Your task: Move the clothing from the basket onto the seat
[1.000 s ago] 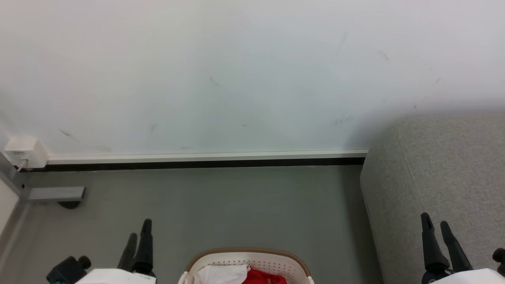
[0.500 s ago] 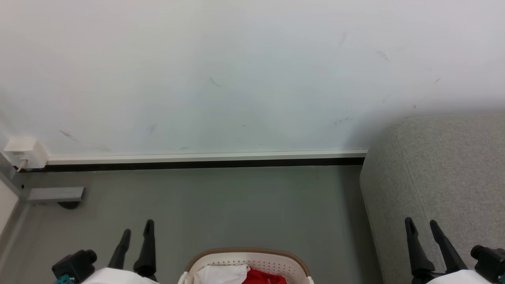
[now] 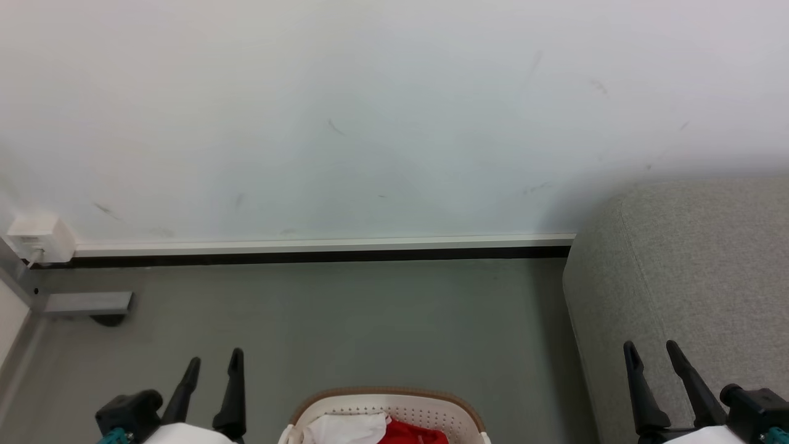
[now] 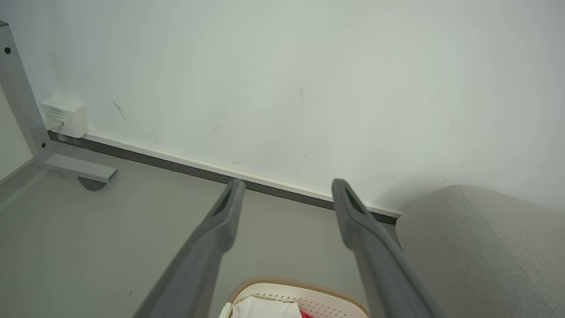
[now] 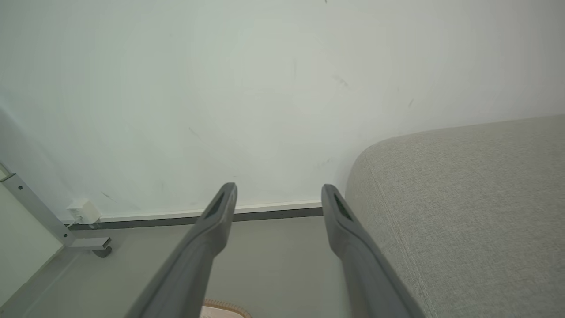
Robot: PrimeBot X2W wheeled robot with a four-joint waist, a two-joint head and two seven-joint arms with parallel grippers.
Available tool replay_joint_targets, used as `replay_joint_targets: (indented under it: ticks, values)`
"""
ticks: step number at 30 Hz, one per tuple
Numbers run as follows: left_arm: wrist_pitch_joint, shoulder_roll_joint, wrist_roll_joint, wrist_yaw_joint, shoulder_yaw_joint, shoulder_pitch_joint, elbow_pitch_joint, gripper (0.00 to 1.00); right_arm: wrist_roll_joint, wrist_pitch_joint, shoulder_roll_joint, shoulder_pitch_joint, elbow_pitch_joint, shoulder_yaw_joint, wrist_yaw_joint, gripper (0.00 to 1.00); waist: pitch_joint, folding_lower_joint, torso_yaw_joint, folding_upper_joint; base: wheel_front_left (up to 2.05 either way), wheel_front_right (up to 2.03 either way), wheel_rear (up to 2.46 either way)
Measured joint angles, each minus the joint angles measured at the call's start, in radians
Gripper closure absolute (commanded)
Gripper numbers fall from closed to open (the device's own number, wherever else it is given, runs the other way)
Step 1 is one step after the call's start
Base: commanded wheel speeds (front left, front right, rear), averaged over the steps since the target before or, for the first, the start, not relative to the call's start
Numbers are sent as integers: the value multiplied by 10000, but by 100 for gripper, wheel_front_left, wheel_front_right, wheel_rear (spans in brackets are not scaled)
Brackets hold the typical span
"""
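Task seemingly unstarted: soft red-and-white clothing [image 3: 410,435] lies in the cream perforated plastic basket [image 3: 394,408], none on the light-grey upholstered seat's [image 3: 690,259] visible part. The left gripper [image 3: 216,357] and right gripper [image 3: 650,345] gape empty.

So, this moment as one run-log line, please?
stage: not started | left gripper: open, empty | right gripper: open, empty | clothing: in basket | seat: right of basket

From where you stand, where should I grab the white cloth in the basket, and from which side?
Probably its bunched top fold: the white cloth lies heaped on the left of the basket, beside the red garment. Come straight down from above, since the walls block the sides. The open left pincer is nearer.
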Motion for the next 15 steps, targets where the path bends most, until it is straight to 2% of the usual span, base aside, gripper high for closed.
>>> replay_joint_targets:
  ticks: [15]
  values:
    - [-382, 81, 1074, -77, 96, 23, 228, 0, -807, -332, 150, 156, 56, -115, 4, 0, -57, 0, -16, 0, 0, 0, 0]
